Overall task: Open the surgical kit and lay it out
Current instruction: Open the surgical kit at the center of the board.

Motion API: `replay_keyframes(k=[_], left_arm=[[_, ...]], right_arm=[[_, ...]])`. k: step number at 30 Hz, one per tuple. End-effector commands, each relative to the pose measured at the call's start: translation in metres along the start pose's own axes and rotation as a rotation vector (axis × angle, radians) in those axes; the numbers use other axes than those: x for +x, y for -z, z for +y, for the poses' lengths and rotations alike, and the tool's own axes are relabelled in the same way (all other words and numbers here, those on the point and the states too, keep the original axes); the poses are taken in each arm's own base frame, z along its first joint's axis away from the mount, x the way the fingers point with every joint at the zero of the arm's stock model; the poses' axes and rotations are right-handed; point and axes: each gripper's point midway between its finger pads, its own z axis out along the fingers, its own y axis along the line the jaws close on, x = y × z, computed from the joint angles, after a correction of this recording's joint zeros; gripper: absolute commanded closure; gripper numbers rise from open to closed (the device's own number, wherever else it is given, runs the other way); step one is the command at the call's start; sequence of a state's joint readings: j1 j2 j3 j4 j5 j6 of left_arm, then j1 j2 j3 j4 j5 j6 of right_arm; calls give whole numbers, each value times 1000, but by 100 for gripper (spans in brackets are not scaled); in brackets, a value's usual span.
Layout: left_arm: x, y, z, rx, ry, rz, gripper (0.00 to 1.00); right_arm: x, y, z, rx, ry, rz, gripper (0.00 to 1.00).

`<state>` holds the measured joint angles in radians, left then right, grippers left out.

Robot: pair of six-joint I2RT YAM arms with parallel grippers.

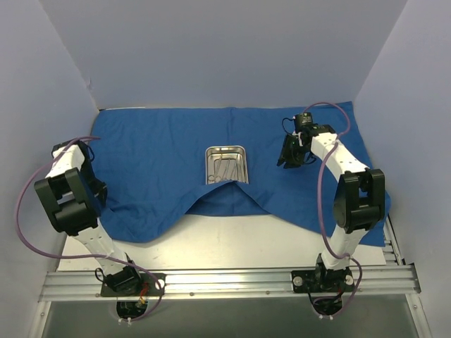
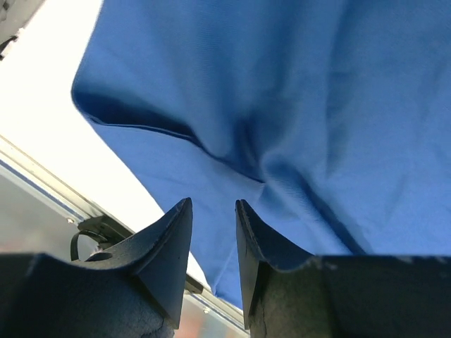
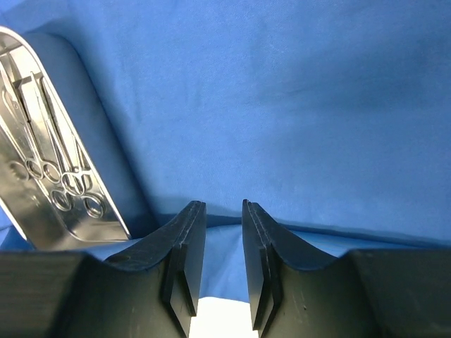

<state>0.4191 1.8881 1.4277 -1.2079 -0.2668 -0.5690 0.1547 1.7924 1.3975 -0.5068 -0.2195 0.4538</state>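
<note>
Lying spread: blue cloth | steel tray centre, instruments inside | left gripper jaws parted, empty | right gripper jaws narrow; cannot tell if grasping

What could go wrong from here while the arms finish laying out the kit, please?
1. The steel tray sits on the blue cloth right beside a folded flap at its near edge. Pulling there could drag or tip it, perhaps spilling the instruments.
2. The right gripper hangs low over the cloth close to the tray, so a pinch and tug might shift the tray.
</note>
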Motion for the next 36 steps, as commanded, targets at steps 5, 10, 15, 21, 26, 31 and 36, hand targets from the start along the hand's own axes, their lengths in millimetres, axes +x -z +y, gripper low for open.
replay_keyframes(k=[5, 10, 15, 21, 26, 31, 36], left_arm=[[-6, 0, -26, 37, -13, -55, 60], [-5, 4, -34, 44, -31, -76, 60], [-3, -7, -31, -3, -37, -47, 60], [0, -16, -27, -39, -42, -29, 61], [1, -13, -24, -41, -48, -37, 75], [0, 4, -12, -44, -42, -77, 97], [7, 22, 13, -95, -33, -113, 98]], right_arm=[[6, 3, 6, -13, 20, 49, 73], [9, 0, 5, -3, 29, 58, 73], [15, -2, 3, -4, 25, 64, 74], [16, -2, 2, -3, 29, 60, 75], [17, -4, 0, -5, 27, 62, 77], [16, -5, 3, -19, 30, 58, 78], [16, -7, 8, -45, 42, 67, 78]])
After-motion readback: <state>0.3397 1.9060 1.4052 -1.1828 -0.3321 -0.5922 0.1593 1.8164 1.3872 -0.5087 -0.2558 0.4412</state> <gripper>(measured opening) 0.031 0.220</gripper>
